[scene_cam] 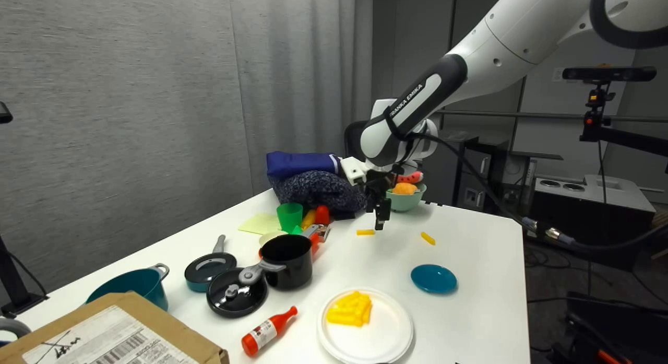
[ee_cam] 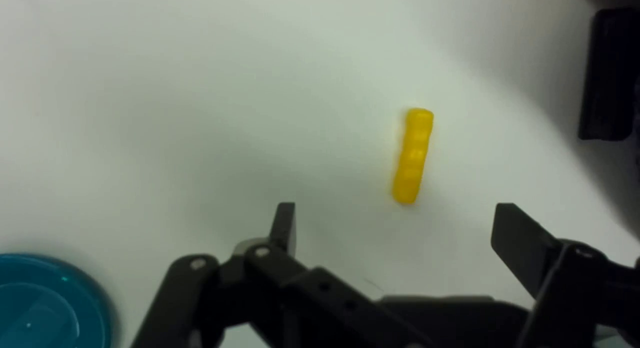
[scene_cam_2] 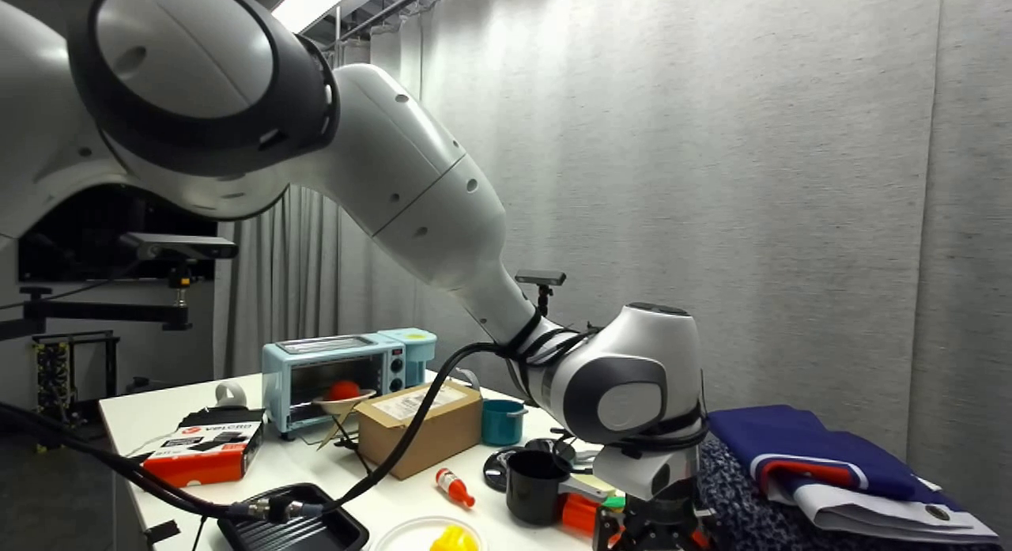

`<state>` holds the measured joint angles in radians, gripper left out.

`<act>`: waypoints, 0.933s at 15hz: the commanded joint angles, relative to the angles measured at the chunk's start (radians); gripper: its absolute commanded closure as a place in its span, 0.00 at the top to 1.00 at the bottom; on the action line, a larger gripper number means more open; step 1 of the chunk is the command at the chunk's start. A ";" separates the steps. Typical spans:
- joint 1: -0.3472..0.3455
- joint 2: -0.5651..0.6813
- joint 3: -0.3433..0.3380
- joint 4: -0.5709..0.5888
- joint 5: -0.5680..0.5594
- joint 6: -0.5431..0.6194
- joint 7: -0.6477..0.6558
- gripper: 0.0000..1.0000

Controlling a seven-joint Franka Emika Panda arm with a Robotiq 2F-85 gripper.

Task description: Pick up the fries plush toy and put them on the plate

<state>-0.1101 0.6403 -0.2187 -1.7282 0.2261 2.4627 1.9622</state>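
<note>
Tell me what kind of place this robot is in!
Probably a robot lab: there's a big robot arm over a table, a mounted camera, and toy fries on a plate.

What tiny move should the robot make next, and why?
Probably ease the gripper toward the nearest fry: in the wrist view it lies ahead of the open jaws, not yet between them, while other fries already sit on the plate.
</note>
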 commanded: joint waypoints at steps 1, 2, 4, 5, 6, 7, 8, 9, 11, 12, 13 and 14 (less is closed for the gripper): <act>-0.026 0.087 0.000 0.127 0.020 -0.056 0.061 1.00; -0.034 0.103 0.004 0.147 0.022 -0.065 0.069 1.00; -0.051 0.130 0.016 0.183 0.029 -0.089 0.071 1.00; -0.058 0.141 0.022 0.199 0.032 -0.098 0.066 1.00; -0.068 0.151 0.032 0.211 0.039 -0.102 0.053 1.00; -0.072 0.160 0.037 0.223 0.042 -0.102 0.048 1.00; -0.079 0.167 0.047 0.232 0.051 -0.099 0.039 1.00; -0.085 0.174 0.057 0.241 0.059 -0.097 0.032 1.00; -0.093 0.187 0.075 0.256 0.076 -0.104 0.027 1.00; -0.097 0.193 0.085 0.261 0.087 -0.111 0.025 1.00; -0.098 0.198 0.090 0.262 0.093 -0.114 0.027 1.00; -0.096 0.199 0.092 0.261 0.098 -0.126 0.034 1.00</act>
<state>-0.1836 0.8084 -0.1520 -1.5198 0.2852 2.3836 2.0175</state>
